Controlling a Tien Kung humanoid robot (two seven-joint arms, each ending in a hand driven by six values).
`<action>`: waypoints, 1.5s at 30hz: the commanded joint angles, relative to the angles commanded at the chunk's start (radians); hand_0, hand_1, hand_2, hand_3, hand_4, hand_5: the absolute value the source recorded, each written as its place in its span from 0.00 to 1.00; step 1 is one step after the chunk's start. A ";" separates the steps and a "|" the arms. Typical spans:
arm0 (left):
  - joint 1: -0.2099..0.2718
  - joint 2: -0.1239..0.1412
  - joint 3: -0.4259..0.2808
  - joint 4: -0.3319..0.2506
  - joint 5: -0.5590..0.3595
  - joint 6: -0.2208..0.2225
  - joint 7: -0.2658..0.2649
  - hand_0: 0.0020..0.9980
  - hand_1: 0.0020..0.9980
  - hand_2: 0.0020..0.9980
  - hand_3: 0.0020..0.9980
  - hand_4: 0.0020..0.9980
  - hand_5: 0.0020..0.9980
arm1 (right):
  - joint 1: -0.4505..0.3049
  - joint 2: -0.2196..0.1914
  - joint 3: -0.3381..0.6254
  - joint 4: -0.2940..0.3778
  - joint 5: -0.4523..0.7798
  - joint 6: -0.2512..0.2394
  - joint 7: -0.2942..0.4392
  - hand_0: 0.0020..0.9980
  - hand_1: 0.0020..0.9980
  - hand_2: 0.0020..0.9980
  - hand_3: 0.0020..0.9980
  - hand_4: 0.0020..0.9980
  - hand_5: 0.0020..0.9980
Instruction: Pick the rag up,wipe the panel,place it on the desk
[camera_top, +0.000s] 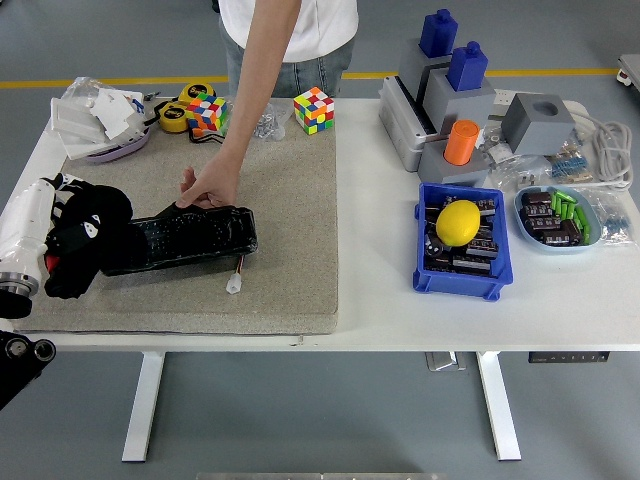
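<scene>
Grey floor with a yellow line behind, and up front a white surface (400, 320) carrying a beige mat (290, 220) that gives the work a soft, non-slip bed. On that mat lies the black panel (190, 238), long side running left to right, a small white connector (234, 284) trailing off its near edge on a wire. A person stands at the far side, and the person's hand (208, 186) presses down on the panel's far edge, most likely to pin it so it cannot skid under a wipe. From the left comes the left robot hand (80, 240), fingers clamped on the black rag (95, 235), which is bunched up and sits at the panel's left end, touching or overlapping it. That reads as the wiping step just getting under way, with the sweep along the panel to come. Right arm: not in sight. Off to the right, a blue bin (462, 272) with a yellow lemon (459, 222) sits well clear of the action.
</scene>
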 joint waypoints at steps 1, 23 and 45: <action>-0.002 0.000 0.008 -0.002 0.000 0.000 0.000 0.22 0.18 0.55 0.56 0.47 0.00 | 0.000 0.000 0.000 0.000 0.000 0.000 0.001 0.76 0.63 0.70 0.61 0.99 0.60; -0.063 -0.030 0.144 -0.047 -0.010 0.000 0.002 0.21 0.17 0.55 0.56 0.46 0.00 | 0.002 -0.004 -0.006 -0.004 0.006 0.004 0.001 0.76 0.63 0.70 0.61 0.99 0.60; -0.166 -0.062 0.286 -0.028 -0.040 0.000 0.008 0.22 0.16 0.55 0.56 0.46 0.00 | 0.010 -0.011 -0.028 -0.005 0.010 0.005 0.000 0.76 0.63 0.70 0.61 0.99 0.60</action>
